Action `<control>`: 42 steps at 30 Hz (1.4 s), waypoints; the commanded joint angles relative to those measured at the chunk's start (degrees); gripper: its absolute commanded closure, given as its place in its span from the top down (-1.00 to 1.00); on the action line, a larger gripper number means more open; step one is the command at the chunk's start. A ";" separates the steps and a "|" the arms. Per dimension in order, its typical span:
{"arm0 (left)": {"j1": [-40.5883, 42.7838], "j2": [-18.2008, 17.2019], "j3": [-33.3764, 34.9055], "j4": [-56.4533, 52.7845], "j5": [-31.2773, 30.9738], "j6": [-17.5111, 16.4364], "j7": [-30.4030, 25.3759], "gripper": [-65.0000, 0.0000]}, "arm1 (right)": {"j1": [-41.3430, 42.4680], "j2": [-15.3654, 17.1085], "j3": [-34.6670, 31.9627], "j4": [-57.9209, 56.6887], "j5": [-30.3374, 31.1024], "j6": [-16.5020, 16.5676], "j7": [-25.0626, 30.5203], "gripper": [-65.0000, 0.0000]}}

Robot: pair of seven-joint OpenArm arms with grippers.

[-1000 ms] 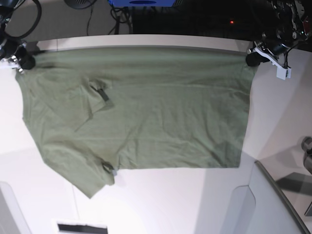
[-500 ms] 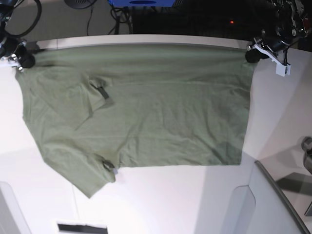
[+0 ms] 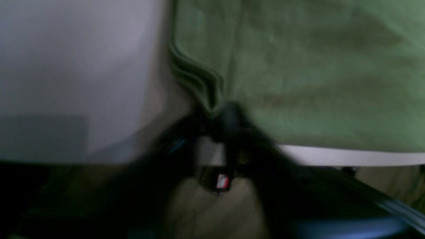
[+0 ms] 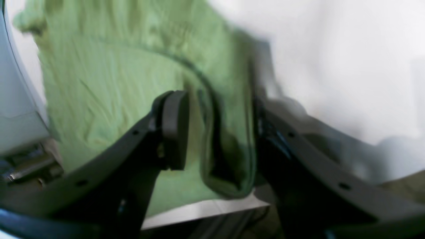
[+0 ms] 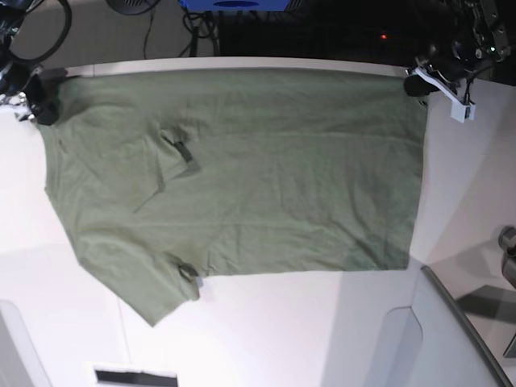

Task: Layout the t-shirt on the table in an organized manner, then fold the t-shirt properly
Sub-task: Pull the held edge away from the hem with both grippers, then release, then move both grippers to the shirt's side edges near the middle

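Observation:
The olive-green t-shirt (image 5: 266, 169) lies spread flat on the white table (image 5: 266, 339), its far edge along the table's far edge. My left gripper (image 5: 414, 84) is at the shirt's far right corner. In the blurred left wrist view it (image 3: 219, 111) is shut on the bunched corner of the shirt (image 3: 315, 66). My right gripper (image 5: 42, 111) is at the far left corner. In the right wrist view its jaws (image 4: 219, 129) stand apart with a fold of the shirt (image 4: 109, 83) lying between them. One sleeve (image 5: 153, 290) sticks out at the near left.
A grey-white raised panel with a dark rim (image 5: 451, 339) stands at the near right, and another (image 5: 12, 347) at the near left. A black-and-white strip (image 5: 135, 376) lies at the front edge. Cables and dark equipment (image 5: 161, 32) sit beyond the far edge.
My left gripper has moved slightly toward the table's far edge, drawing the shirt with it. The shirt's far edge now lies straighter, and the cloth is flatter.

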 commanded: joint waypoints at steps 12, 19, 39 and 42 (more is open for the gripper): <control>-2.88 -0.55 -8.43 0.96 3.18 -0.31 -2.18 0.70 | -1.54 2.81 1.01 0.21 -2.40 -1.32 3.52 -0.18; -8.94 -3.01 -14.23 0.96 21.64 -0.48 -7.72 0.69 | 0.75 10.90 0.22 -0.49 -3.98 -1.32 8.01 -0.18; -20.64 -2.74 9.94 2.19 22.69 -0.66 -9.57 0.68 | 40.93 13.89 -23.08 -36.36 -41.08 12.31 25.59 -0.18; -20.72 -2.13 10.56 2.28 22.69 -0.75 -9.57 0.68 | 41.54 12.48 -25.37 -39.26 -41.08 12.31 28.14 -0.18</control>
